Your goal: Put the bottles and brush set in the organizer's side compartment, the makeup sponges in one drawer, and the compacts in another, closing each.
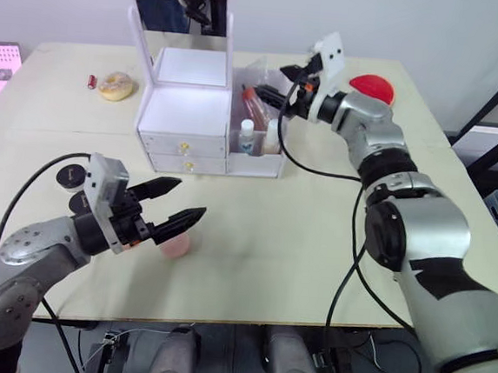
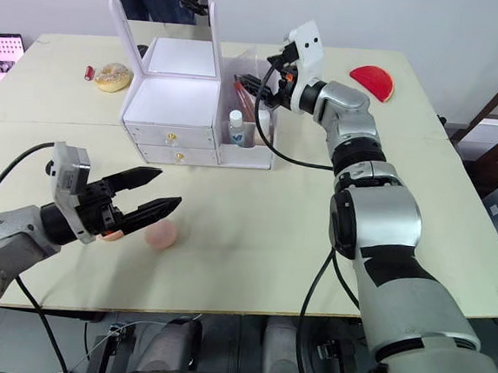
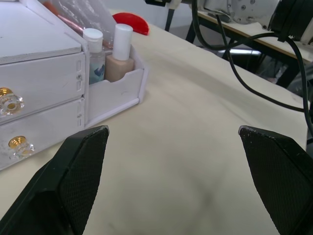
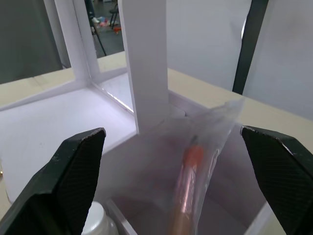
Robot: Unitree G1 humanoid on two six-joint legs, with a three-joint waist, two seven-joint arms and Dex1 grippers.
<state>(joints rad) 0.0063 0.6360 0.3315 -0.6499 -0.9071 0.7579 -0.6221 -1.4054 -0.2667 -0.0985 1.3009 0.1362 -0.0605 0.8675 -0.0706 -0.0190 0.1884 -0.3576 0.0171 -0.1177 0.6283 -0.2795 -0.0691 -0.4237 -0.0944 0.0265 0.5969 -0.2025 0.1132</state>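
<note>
The table (image 1: 314, 245) takes up most of the head views, and the white organizer (image 1: 185, 115) stands at upper centre with both drawers pushed in. Its side compartment (image 1: 265, 157), on the right of the drawers, already holds two small bottles (image 3: 105, 58) standing upright and the brush set (image 4: 195, 181) in a clear crinkly bag leaning behind them. The red half-round object lies at upper right. It looks hard and smooth, so a pinch across its thin edge would suit it best.

The pink sponge (image 2: 161, 234) lies at lower left. It is probably very light and squashy, so a gentle squeeze across its middle should do; it may roll.

The right gripper (image 1: 286, 87) is stretched out long over the side compartment, fingers spread wide and empty, just above the brush bag. The left gripper (image 1: 173, 206) is held nearly level well above the table with its fingers wide apart and empty, their tips past the sponge and well above it.
</note>
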